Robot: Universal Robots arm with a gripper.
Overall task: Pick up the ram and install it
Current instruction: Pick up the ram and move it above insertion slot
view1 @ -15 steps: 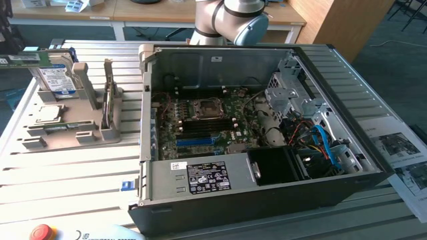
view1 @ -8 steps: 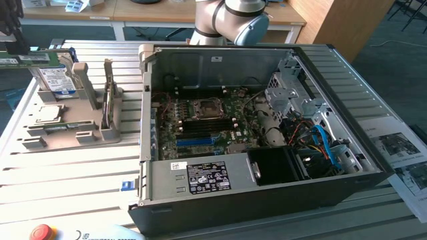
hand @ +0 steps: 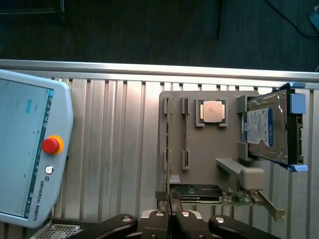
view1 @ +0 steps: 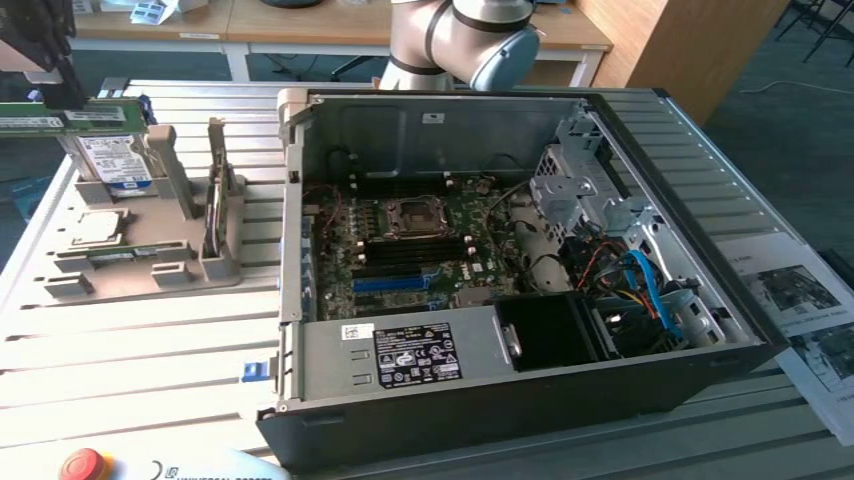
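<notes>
Gripper: the gripper point(hand: 170, 215) has its fingers pressed tight together, pinching the thin edge of the ram point(view1: 40, 122).
Ram: there it is at ten o'clock in the exterior view, lying level under the gripper, right by the top of the hard drive point(view1: 114, 160). Whether it clears the drive, I cannot tell.
Holder: the grey parts holder point(view1: 134, 262) sits on the slatted table point(view1: 134, 340), at nine o'clock from the PC case point(view1: 534, 400).
Hard drive: it stands upright in the holder, blue-white label showing.
CPU chip: the CPU chip point(view1: 96, 228) lies flat, at six o'clock from the drive.
PC case: it lies open with the motherboard point(view1: 414, 240) facing up, well apart from the ram, at four o'clock from it.
Teach pendant: the teach pendant point(hand: 30, 149) is on the table, red stop button showing.
</notes>
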